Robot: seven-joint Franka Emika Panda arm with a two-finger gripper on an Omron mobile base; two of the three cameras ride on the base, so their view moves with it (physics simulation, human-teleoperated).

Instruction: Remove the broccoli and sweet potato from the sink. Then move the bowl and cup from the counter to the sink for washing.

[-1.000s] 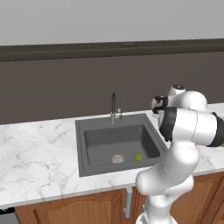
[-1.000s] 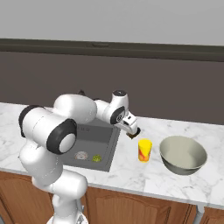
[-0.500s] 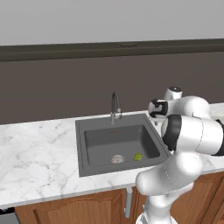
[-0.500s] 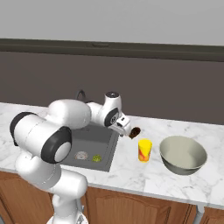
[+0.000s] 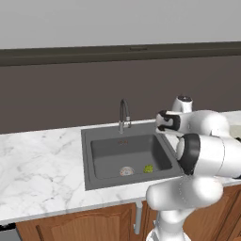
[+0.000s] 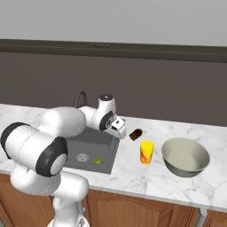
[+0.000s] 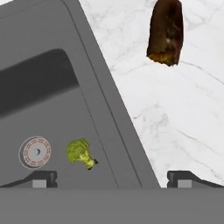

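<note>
The sweet potato lies on the white marble counter, just right of the sink, out of the basin and touching nothing else; in the hand view it shows as a dark brown lump on the marble beside the sink rim. The broccoli is in the basin, on the dark grey floor near its front wall, just right of the round metal drain; the right base view shows it in the same place and the hand view shows it beside the drain. The gripper hovers over the right edge of the sink, near the sweet potato but apart from it. Its jaws are released and stand wide, and the 2 dark fingertips have nothing between them. The yellow cup stands upright on the counter, right of the sweet potato, and the grey-green bowl sits just right of the cup, upright and not touching it. The curved faucet rises at the far side of the sink.
</note>
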